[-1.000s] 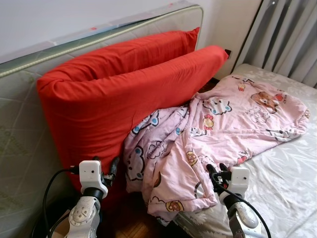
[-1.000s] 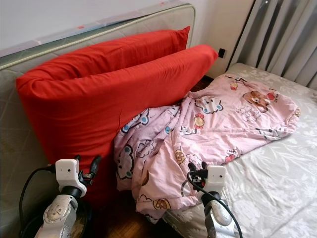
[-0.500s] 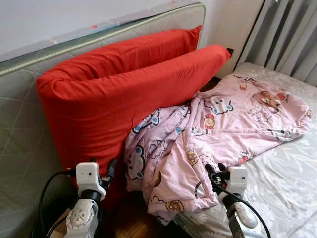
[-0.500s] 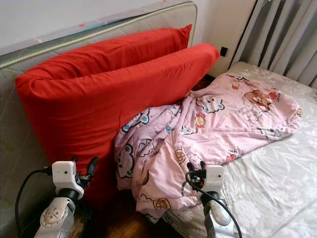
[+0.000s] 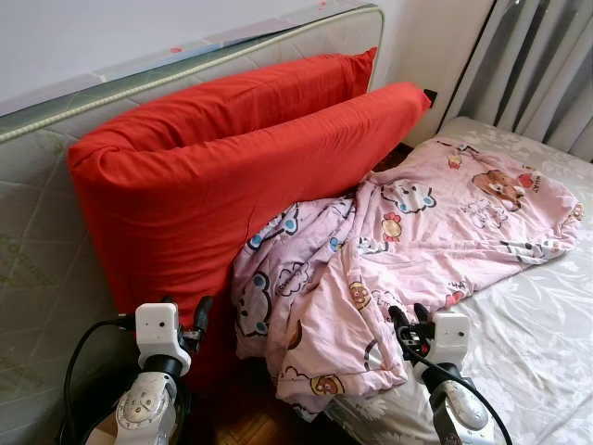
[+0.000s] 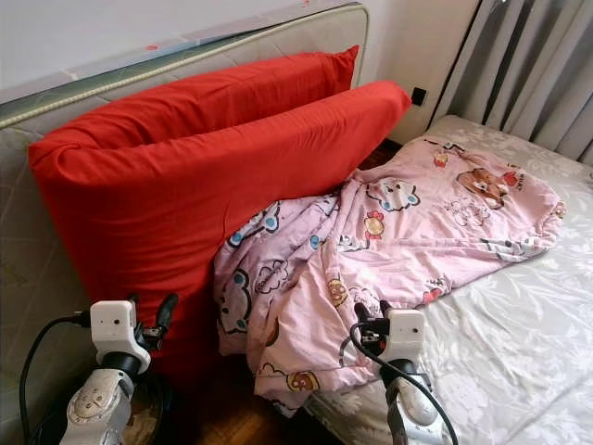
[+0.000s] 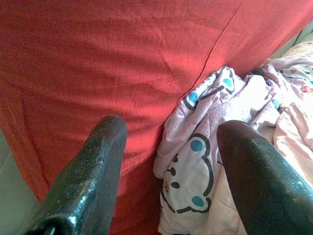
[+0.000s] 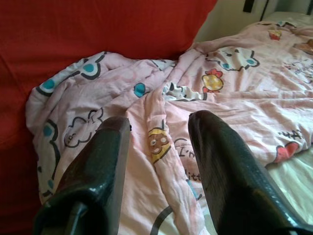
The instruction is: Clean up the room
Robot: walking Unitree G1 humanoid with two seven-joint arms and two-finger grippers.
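Note:
A pink cartoon-print blanket [image 5: 417, 232] lies crumpled on the bed, and its near end droops over the bed's edge toward the floor. One long red cushion [image 5: 204, 185], folded double, stands on edge beside it. My left gripper [image 5: 188, 311] is open low in front of the red cushion, close to where the blanket meets it. In the left wrist view, the left gripper [image 7: 168, 132] frames red cloth and a blanket fold. My right gripper [image 5: 409, 320] is open just short of the hanging blanket edge. In the right wrist view, the right gripper [image 8: 159, 122] points at the blanket, holding nothing.
An upright mattress [image 5: 37, 232] stands behind the cushion against the wall. The bed's white patterned sheet [image 5: 537, 334] shows at the right, with grey curtains [image 5: 537, 65] behind it. Dark wooden floor [image 5: 241, 417] runs between cushion and bed. A wall socket [image 5: 428, 97] sits in the corner.
My left arm has stayed in place in front of the red cushion. The right arm and the blanket have stayed about where they were.

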